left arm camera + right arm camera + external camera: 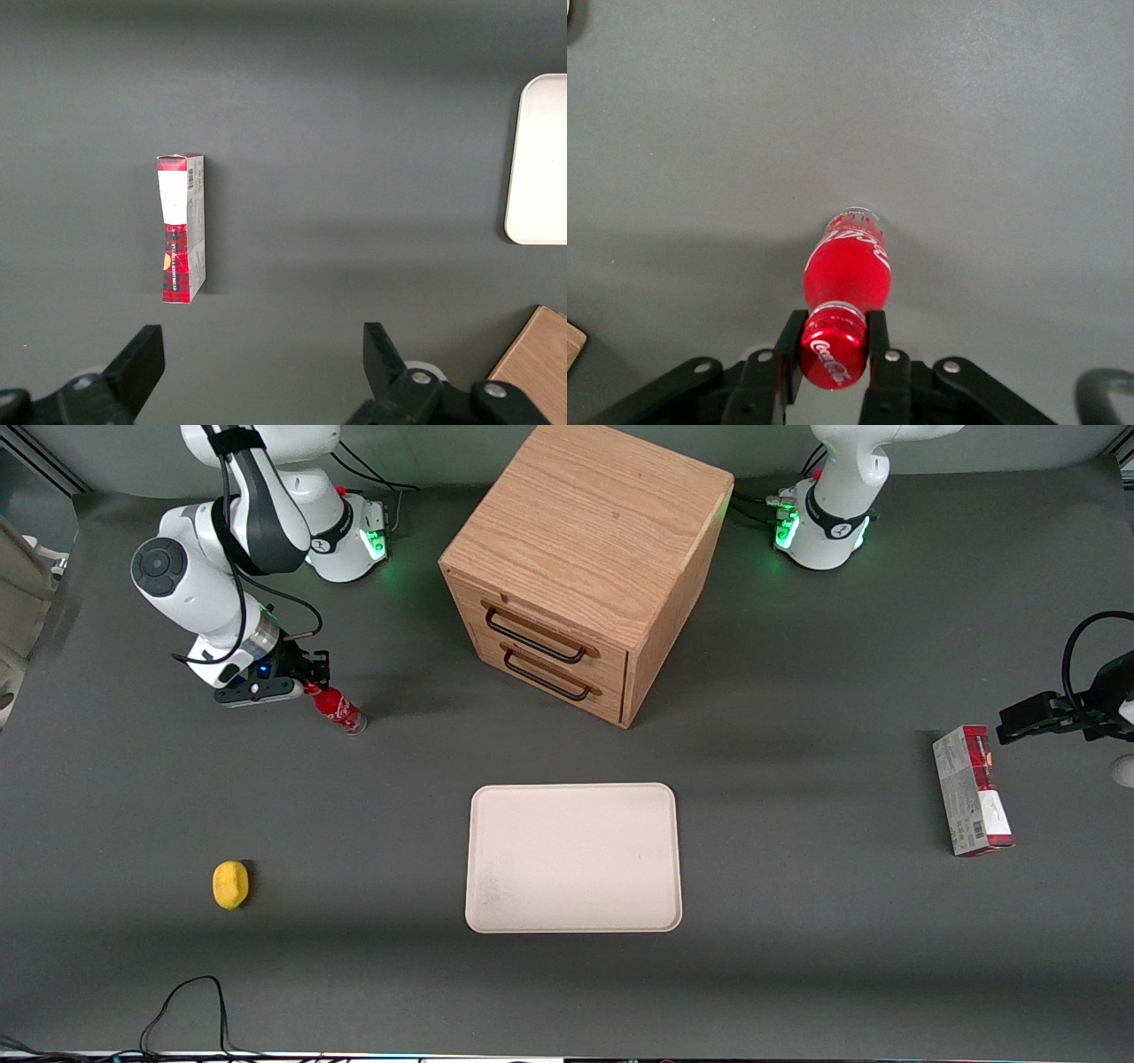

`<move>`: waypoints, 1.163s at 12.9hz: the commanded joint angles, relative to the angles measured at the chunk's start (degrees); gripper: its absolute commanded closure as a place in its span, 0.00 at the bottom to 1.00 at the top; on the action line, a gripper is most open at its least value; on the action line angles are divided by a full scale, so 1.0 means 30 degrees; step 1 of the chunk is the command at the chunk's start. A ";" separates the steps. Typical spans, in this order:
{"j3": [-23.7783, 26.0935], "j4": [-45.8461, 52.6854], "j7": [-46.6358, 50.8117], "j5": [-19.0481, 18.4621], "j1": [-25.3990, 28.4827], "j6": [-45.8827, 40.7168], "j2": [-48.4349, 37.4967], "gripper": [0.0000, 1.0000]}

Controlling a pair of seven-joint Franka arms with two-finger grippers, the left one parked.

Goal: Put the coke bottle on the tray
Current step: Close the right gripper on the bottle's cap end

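A: Coke bottle (337, 709) sits at left of the front frame, upright-ish, tilted, base looks to be on the desk (797, 974). We see the end effector (308, 676) right at its cap.

B: Grip state?

A: Wrist view shows both fingers (791, 352) pressed against the red cap, so we call it clamped on the cap.

B: Tray?

A: Tray (574, 856) is bare, lower centre of frame, well apart from the bottle. We judge grasp done; lift, carry and set-down all remain.

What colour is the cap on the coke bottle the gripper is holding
Red, with white script; the coke bottle cap sits between the gripper fingers, clearest in the right wrist view.
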 commanded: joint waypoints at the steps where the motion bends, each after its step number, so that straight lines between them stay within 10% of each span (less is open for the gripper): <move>1: -0.0076 -0.0045 -0.0443 0.0132 0.0068 0.0104 -0.0187 1.00; 11: -0.0955 1.7745 -0.0121 0.0161 -0.0284 -1.7694 0.3168 1.00; 15: -0.0955 2.2479 0.0055 0.0190 -0.0343 -1.9936 0.5991 1.00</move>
